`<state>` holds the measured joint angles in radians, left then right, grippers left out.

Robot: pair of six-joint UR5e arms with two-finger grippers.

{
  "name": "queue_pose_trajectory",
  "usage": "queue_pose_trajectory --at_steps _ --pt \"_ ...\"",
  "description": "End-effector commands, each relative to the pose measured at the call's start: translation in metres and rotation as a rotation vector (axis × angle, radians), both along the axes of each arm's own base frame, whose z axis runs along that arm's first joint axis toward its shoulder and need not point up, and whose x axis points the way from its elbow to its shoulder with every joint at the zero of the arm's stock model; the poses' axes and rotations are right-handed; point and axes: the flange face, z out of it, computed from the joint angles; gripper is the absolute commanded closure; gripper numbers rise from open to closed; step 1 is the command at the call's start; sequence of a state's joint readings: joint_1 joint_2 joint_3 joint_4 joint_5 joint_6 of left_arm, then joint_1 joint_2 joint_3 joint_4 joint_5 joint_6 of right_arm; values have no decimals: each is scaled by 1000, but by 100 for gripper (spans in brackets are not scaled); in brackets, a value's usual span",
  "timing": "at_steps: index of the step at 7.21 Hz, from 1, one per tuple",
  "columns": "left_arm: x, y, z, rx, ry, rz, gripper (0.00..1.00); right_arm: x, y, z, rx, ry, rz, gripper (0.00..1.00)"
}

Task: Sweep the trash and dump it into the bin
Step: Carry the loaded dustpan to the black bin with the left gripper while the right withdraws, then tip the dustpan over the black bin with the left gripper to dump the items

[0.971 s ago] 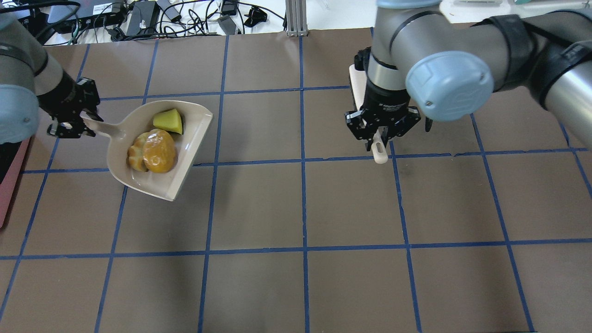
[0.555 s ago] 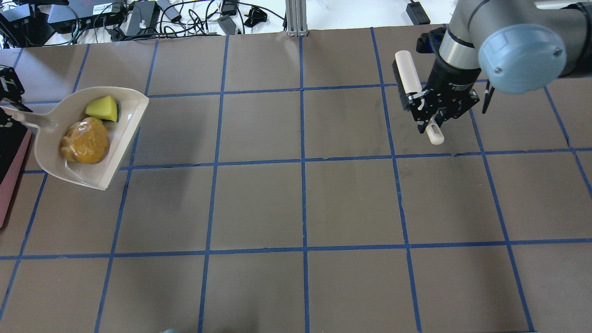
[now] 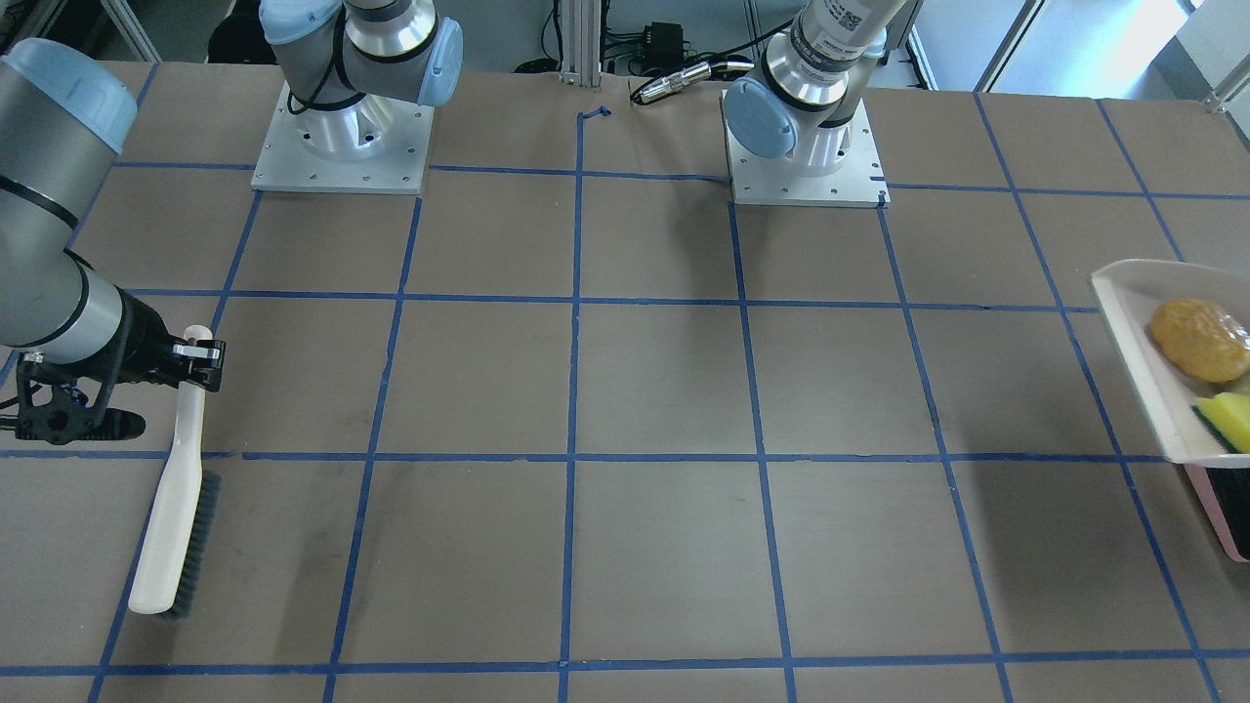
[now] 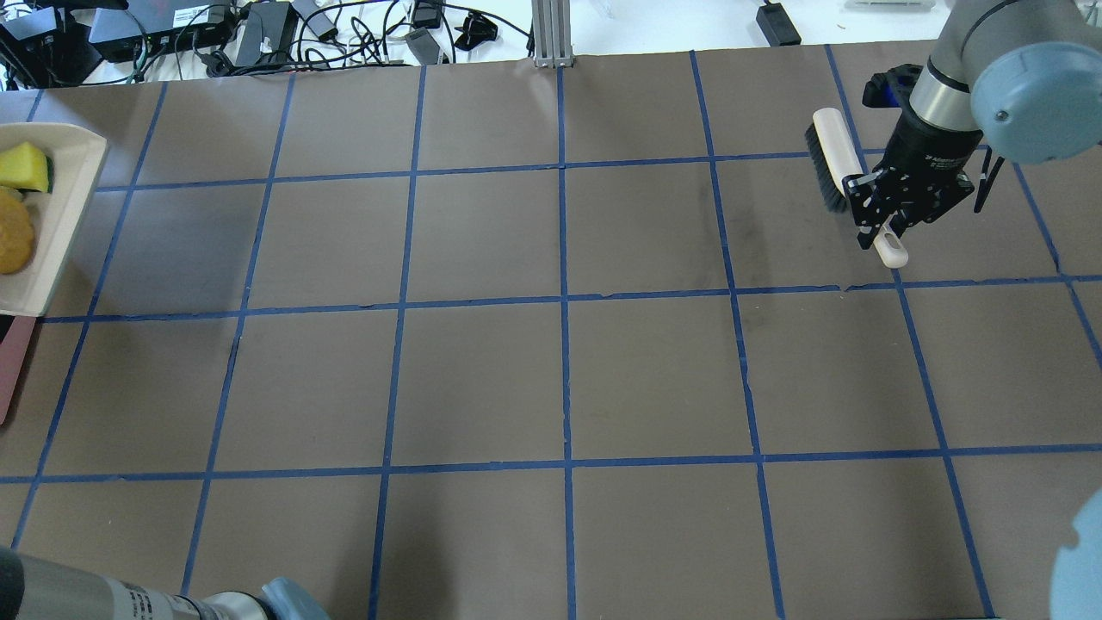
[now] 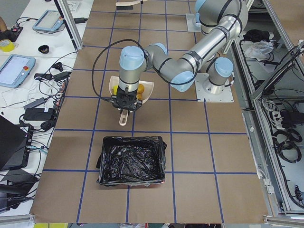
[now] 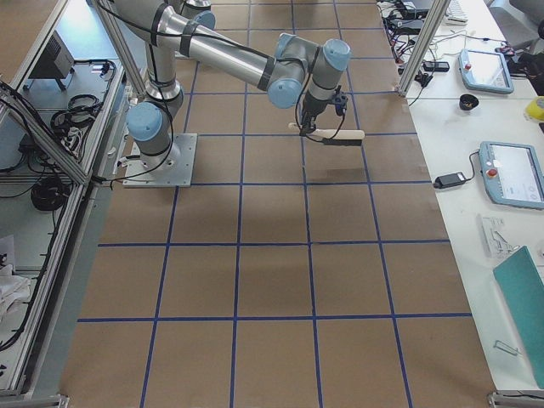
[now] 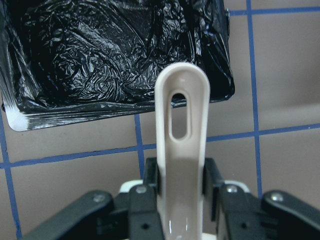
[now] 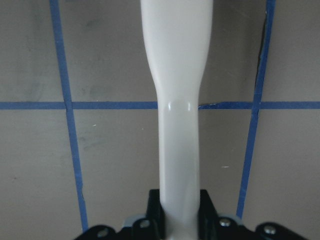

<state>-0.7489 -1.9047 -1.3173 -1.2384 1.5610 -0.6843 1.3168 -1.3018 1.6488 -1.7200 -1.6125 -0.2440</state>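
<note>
Our left gripper clamps the dustpan handle, holding it level just short of the bin so the trash rides inside; our right gripper, well away from the bin, grips the brush clear of the dump

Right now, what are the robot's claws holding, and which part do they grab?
The left claw grips the dustpan by its handle. The right claw grips the brush by its handle, near the end.

Silver arms, pale-blue joint caps, black fingers
</note>
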Motion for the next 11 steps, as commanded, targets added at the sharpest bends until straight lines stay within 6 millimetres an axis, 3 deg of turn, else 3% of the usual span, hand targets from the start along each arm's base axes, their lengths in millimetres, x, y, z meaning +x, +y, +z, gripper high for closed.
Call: queue_pose_trajectory --at_steps 1,2,3,5,7,9,11 --pt "90 -15 -3 13 -78 78 100 -31 -9 -25 16 -5 -26 100" --pt "143 -7 -4 11 -91 107 100 -36 -11 -25 -1 2 -32 100" --pt "183 8 0 30 -98 107 100 -37 -11 -33 -11 11 -30 100" --pt "243 23 -26 61 -120 114 100 -59 2 -72 -14 3 -45 100" --pt "280 39 -38 105 -169 109 100 -61 6 -78 -26 16 -24 100" --pt "295 37 -54 107 -219 84 100 -61 12 -85 -5 31 -25 100" --pt "303 42 -57 157 -296 109 100 -61 12 -86 0 30 -18 100"
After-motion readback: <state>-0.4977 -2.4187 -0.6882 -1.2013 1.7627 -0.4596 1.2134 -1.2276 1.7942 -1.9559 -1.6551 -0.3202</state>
